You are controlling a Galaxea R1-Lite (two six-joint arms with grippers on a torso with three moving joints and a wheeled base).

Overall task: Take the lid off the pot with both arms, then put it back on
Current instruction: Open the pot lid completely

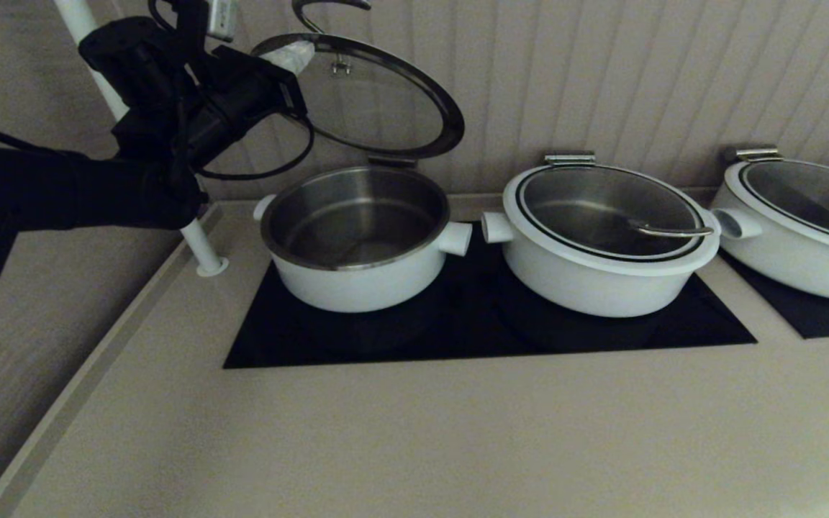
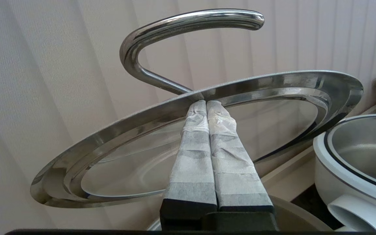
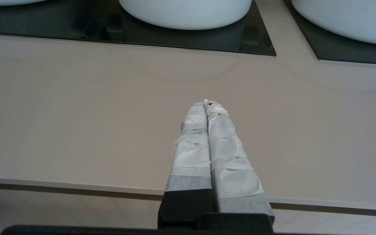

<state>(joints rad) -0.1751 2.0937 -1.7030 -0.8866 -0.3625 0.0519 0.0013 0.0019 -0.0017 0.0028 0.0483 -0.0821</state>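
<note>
The lid [image 1: 378, 101] stands tilted open above the pot's [image 1: 357, 241] back rim near the worktop's [image 1: 414, 432] left rear corner, left gripper [image 2: 206, 103] jaws clenched beneath its near rim, right gripper [image 3: 207, 105] clenched empty over the front edge.

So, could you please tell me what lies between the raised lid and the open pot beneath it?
Nothing: in the head view only bare wall shows between the lid and the pot.
</note>
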